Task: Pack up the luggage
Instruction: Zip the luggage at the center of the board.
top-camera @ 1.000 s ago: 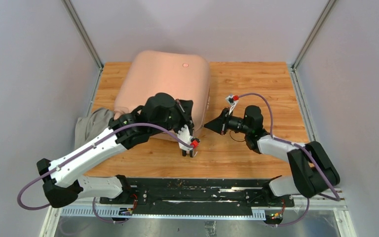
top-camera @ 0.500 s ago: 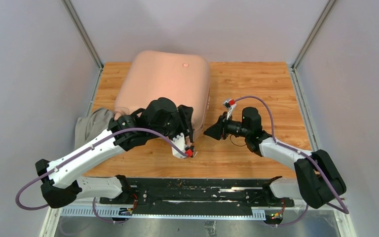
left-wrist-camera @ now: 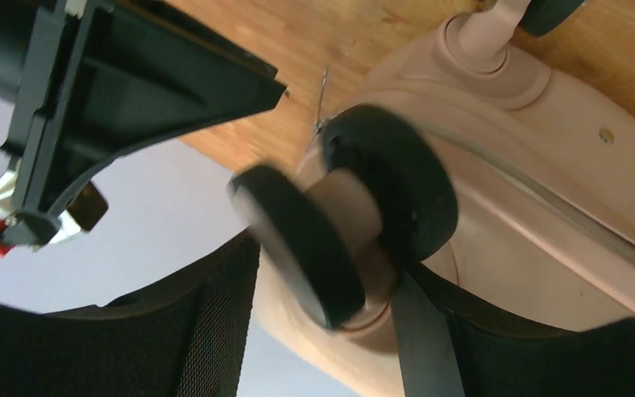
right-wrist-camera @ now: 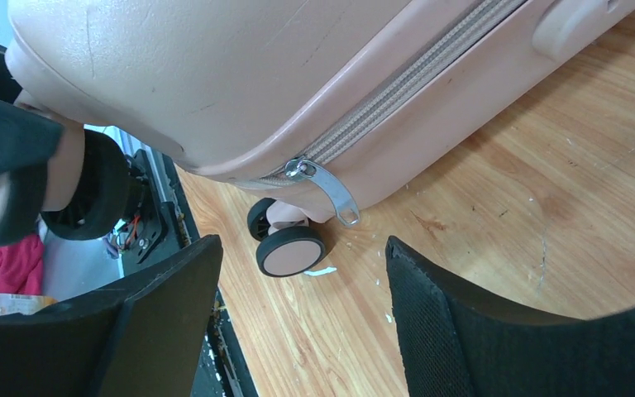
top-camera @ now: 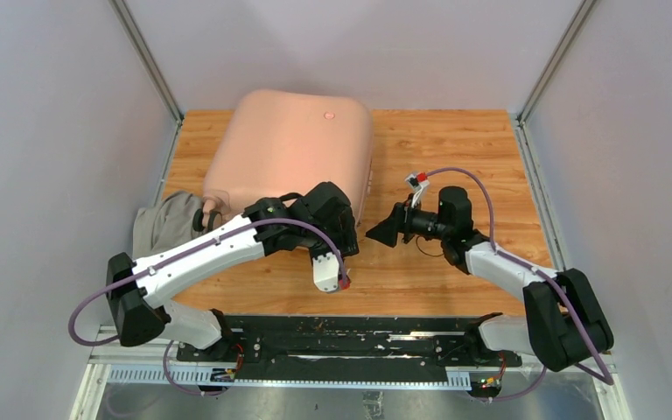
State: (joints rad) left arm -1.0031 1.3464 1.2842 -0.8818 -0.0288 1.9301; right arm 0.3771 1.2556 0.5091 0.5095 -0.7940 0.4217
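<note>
The luggage (top-camera: 289,153), a pale pink hard-shell suitcase, lies shut on the wooden table (top-camera: 455,149). My left gripper (top-camera: 347,238) is at its near right corner. In the left wrist view the left gripper (left-wrist-camera: 339,277) stands open round a black corner wheel (left-wrist-camera: 314,240), with a gap showing beside the left finger (left-wrist-camera: 174,331). My right gripper (top-camera: 381,233) points at the same corner from the right. In its own view the right gripper (right-wrist-camera: 302,277) is open and holds nothing. Ahead of it are the zipper pull (right-wrist-camera: 331,192), another wheel (right-wrist-camera: 291,250) and the luggage shell (right-wrist-camera: 215,74).
A grey cloth bundle (top-camera: 162,223) lies at the table's left edge beside the luggage. Red cloth (right-wrist-camera: 4,265) shows low at the left of the right wrist view. Grey walls close in the table on three sides.
The left gripper came down to the luggage's corner wheel, and it opened. The right gripper opened too and shifted slightly.
</note>
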